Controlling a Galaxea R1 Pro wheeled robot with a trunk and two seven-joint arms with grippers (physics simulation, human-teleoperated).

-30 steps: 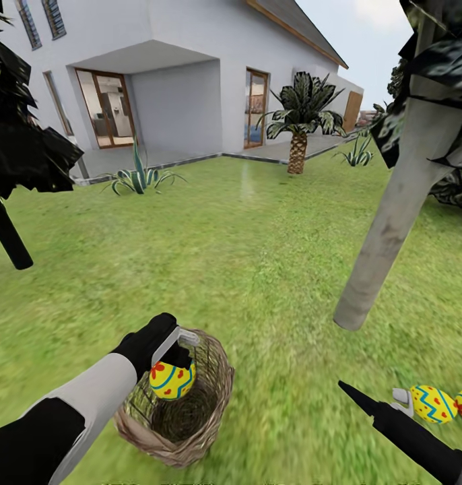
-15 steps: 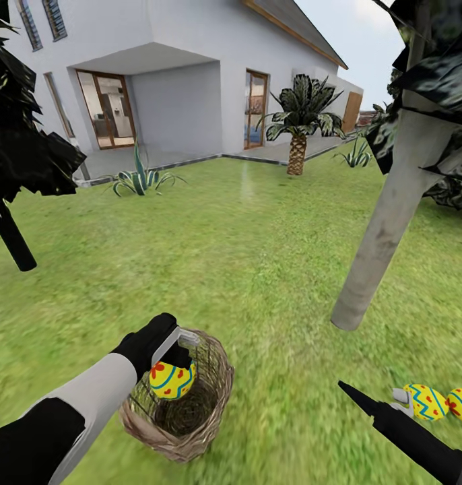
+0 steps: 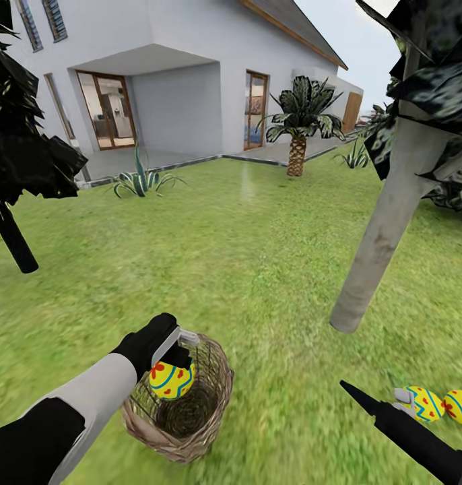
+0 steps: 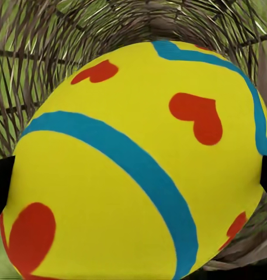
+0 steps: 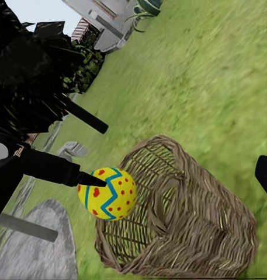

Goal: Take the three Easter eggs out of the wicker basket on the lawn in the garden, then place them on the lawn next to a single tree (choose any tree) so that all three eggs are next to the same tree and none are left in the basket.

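Left arm reaches forward-down, left gripper (image 3: 172, 367) clamped on an egg (image 3: 171, 380) just above the wicker basket (image 3: 211, 411) mouth; egg's long axis roughly horizontal. Right gripper (image 3: 401, 399) low beside two eggs (image 3: 426, 403) on the lawn (image 3: 258, 269) near the tree (image 3: 382, 236); its opening can't be judged.

One egg (image 3: 171, 379) above the basket (image 3: 180, 434); two eggs (image 3: 425, 403) on grass.

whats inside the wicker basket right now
Nothing visible in the wicker basket: the left gripper holds an Easter egg above its rim. That egg hides part of the basket floor.
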